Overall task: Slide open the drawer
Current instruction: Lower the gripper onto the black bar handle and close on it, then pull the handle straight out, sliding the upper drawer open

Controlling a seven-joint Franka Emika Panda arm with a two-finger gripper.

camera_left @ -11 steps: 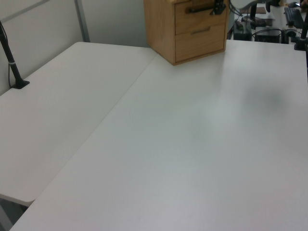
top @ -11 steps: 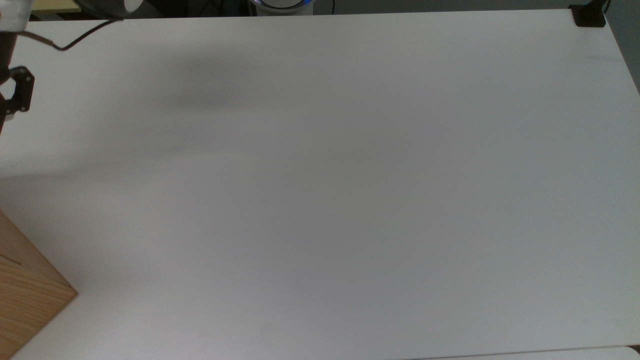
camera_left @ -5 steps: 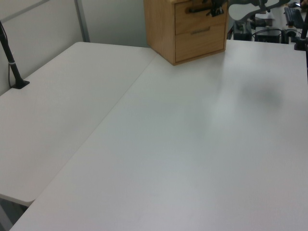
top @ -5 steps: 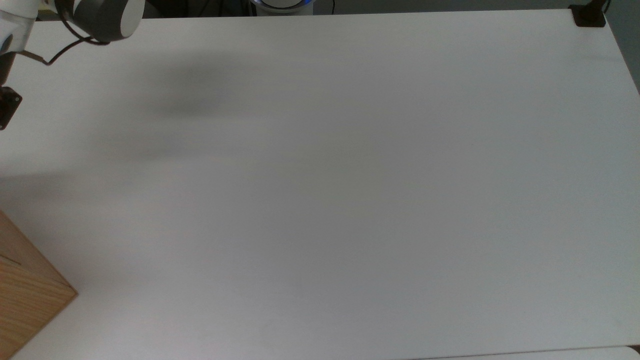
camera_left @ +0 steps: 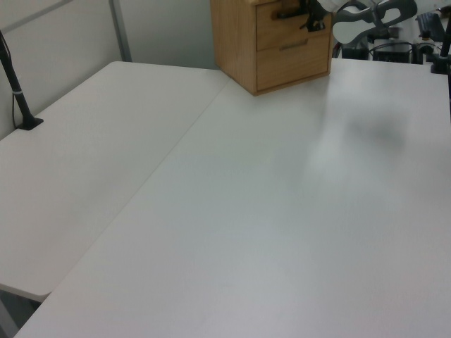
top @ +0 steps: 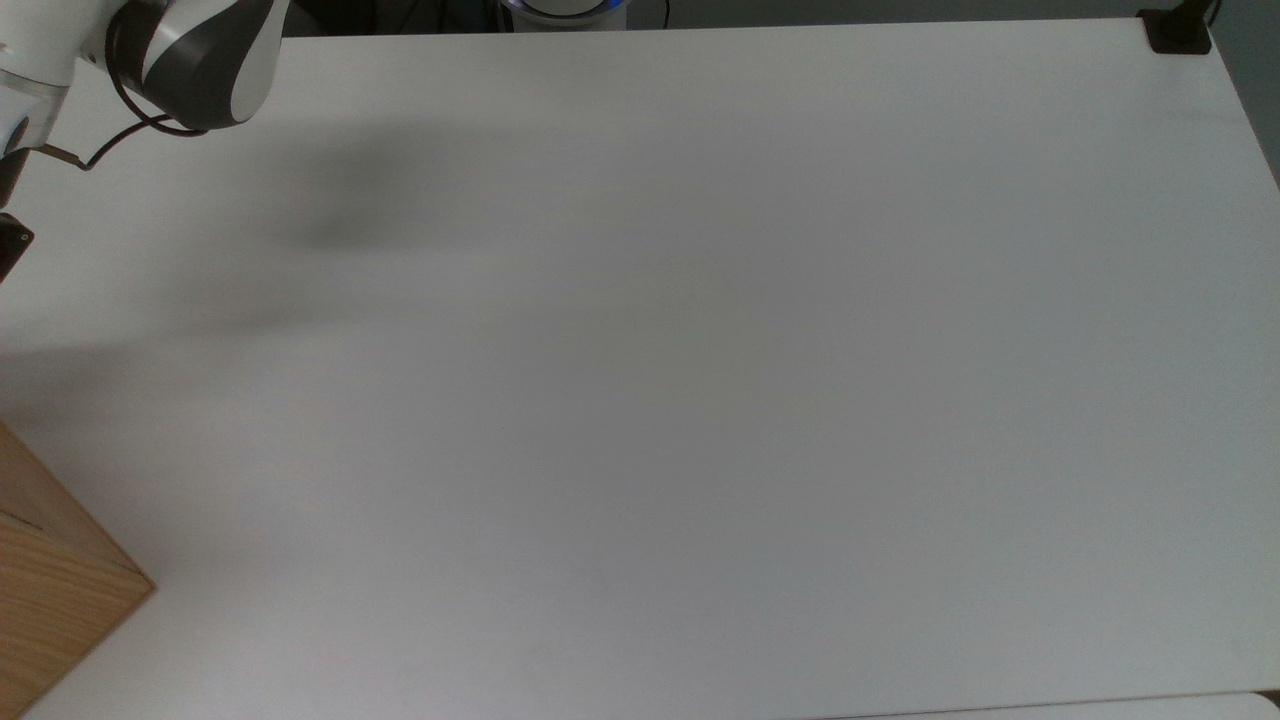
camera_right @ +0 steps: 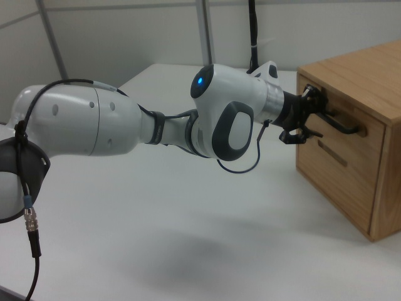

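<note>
The drawer [camera_right: 343, 116] is the upper one in the pine cabinet [camera_right: 376, 81], with a black bar handle [camera_right: 343, 126]; its front sits flush with the cabinet. My gripper [camera_right: 305, 115] is open at the handle's near end, one finger above the bar and one below. In the left view the gripper [camera_left: 314, 11] hangs at the right end of the drawer's handle [camera_left: 287, 13] on the drawer [camera_left: 285, 27]. In the top view a black bit of the gripper [top: 10, 246] shows at the top view's left edge.
A lower drawer [camera_right: 335, 170] with a wooden pull sits under it. The cabinet's corner [top: 50, 590] pokes into the top view's bottom left. A black clamp post [camera_left: 20, 95] stands on the side table. The white table [top: 700, 400] spreads wide.
The arm has reached further toward the cabinet. In the top view its elbow has come into sight and the gripper has slid off the left edge. The drawer has not moved.
</note>
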